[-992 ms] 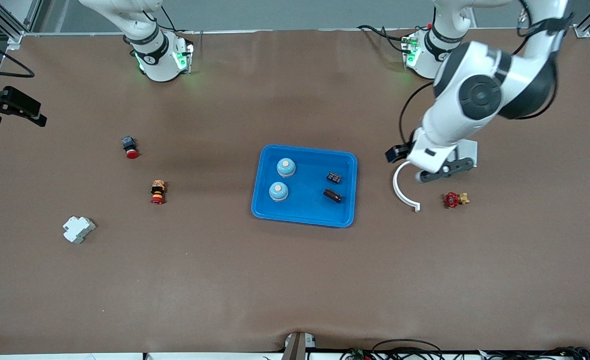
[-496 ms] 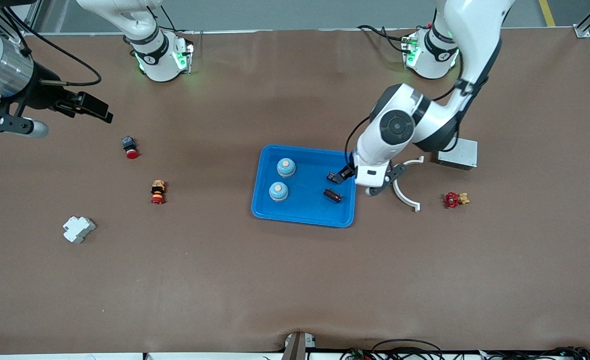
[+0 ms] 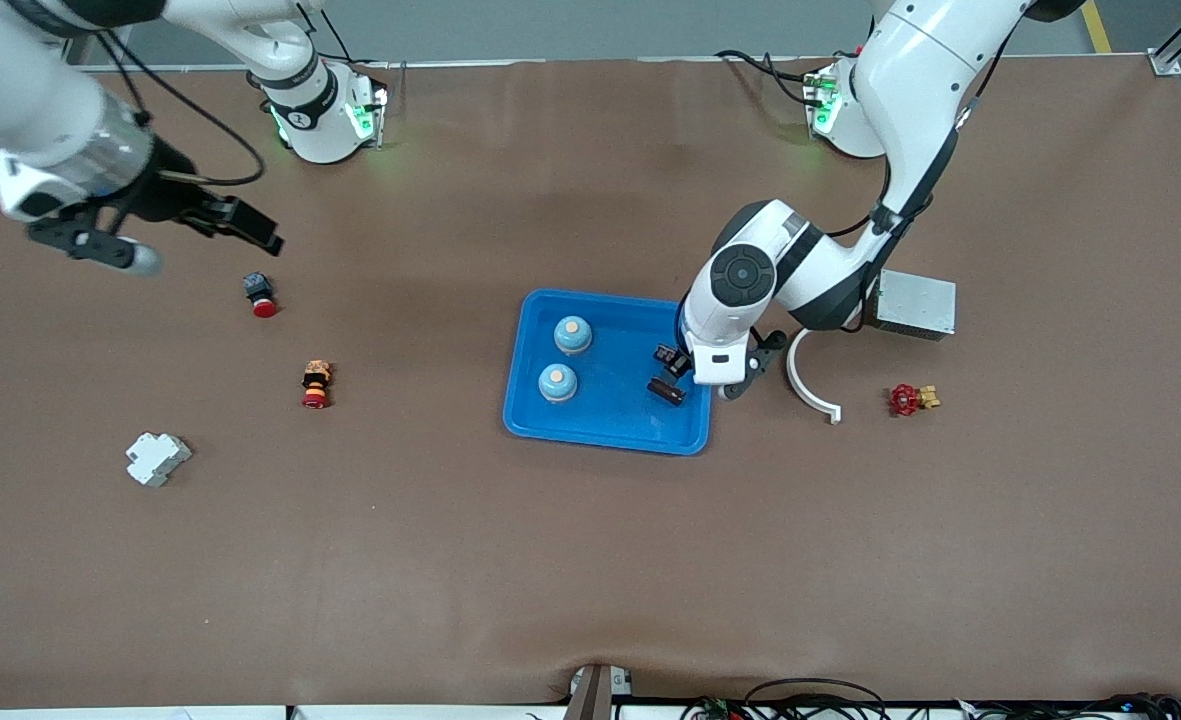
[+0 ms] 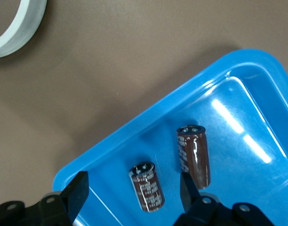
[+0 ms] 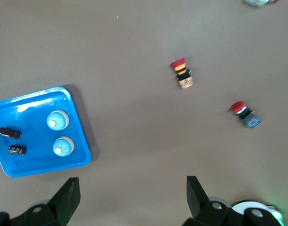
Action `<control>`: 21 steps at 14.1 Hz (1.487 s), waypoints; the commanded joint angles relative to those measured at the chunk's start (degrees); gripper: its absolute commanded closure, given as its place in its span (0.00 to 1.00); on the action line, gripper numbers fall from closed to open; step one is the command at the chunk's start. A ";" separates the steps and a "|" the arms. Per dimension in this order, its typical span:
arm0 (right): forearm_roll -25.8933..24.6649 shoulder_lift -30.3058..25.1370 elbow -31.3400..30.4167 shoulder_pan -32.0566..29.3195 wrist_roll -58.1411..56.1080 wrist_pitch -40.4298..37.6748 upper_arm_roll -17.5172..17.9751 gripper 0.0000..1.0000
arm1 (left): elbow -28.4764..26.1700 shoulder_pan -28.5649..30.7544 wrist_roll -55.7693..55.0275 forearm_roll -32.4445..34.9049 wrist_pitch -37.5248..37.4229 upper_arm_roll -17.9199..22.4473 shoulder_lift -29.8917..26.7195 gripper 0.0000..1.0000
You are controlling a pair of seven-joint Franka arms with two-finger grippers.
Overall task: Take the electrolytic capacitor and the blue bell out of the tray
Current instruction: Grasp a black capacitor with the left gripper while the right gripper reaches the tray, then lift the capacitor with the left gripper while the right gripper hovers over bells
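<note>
Your left end effector (image 4: 130, 200) has swung in over the blue tray (image 3: 605, 432), fingers apart, straddling the shorter capacitor (image 4: 147, 187); your right end effector (image 5: 130, 197) is hovering spread over the counter (image 3: 590, 560).

Tray (image 4: 257, 75): glossy blue plastic. Capacitors (image 4: 147, 187): shiny brown sleeves, metal-looking tops. Table cover (image 3: 590, 560): matt brown, smooth. Box (image 3: 915, 305): dull grey metal.
</note>
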 commanded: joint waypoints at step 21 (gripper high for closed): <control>-9.42 31.38 0.98 31.96 51.39 34.47 -0.51 0.00 | 3.98 -3.31 -10.79 1.75 -0.08 0.47 6.47 1.00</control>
